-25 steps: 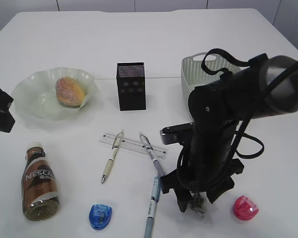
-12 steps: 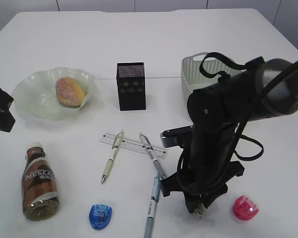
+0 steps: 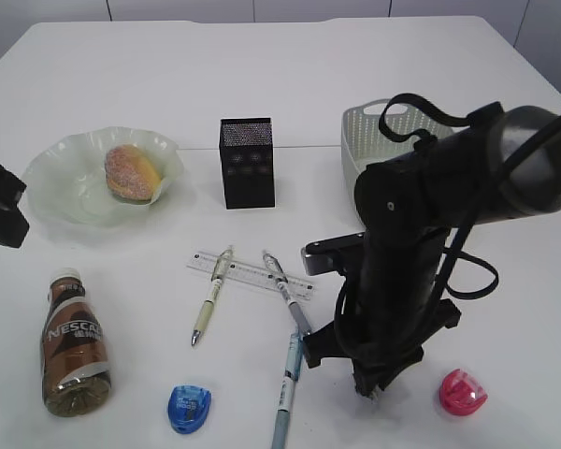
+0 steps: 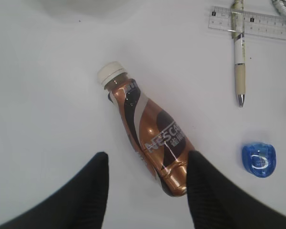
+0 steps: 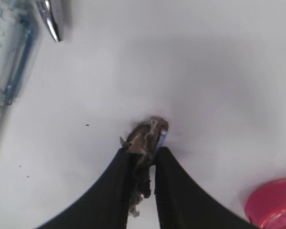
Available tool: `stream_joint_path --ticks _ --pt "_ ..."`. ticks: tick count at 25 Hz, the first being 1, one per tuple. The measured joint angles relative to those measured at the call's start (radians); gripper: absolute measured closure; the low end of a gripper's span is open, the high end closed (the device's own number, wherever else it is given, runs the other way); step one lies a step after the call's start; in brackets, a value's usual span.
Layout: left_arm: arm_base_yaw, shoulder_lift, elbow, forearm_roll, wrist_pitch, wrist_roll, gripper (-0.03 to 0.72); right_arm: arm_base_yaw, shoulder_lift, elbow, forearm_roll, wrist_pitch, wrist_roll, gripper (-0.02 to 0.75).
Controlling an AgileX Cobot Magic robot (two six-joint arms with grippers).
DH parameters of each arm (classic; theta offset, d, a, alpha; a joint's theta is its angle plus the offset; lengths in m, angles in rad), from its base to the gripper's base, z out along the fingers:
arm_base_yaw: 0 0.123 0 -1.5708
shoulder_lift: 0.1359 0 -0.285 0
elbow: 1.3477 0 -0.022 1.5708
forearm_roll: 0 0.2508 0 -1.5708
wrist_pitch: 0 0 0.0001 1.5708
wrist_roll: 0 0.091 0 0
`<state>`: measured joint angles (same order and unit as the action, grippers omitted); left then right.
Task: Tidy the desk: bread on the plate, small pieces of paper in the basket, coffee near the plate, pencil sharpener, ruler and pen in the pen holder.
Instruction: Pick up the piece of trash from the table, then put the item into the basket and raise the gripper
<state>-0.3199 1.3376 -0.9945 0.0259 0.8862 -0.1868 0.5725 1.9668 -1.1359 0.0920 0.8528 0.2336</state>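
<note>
In the exterior view the bread lies in the plate at the far left, the pen holder stands upright at the middle, and the basket sits far right, partly behind the right arm. The coffee lies on its side near left. The ruler lies flat under two pens, with a blue sharpener near and a pink sharpener at the near right. The right gripper points down at the table just left of the pink sharpener.

In the left wrist view the left gripper hangs with jaws wide, well above the table and away from the bottle.

In the right wrist view the two fingers stand narrow, pinching a crumpled paper scrap against the table.
</note>
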Motion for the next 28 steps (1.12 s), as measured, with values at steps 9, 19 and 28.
stream_joint_path --ticks 9,19,28 --pt "0.0 0.0 0.0 0.0 -0.016 0.0 0.304 -0.069 -0.183 -0.04 -0.017 -0.043 -0.048 0.617" --pt "0.0 0.008 0.0 0.006 -0.019 0.002 0.306 -0.317 -0.18 -0.301 -0.046 -0.109 -0.068 0.617" --pt "0.0 0.023 0.0 0.002 -0.021 0.002 0.309 -0.368 0.028 -0.55 -0.139 -0.166 -0.062 0.589"
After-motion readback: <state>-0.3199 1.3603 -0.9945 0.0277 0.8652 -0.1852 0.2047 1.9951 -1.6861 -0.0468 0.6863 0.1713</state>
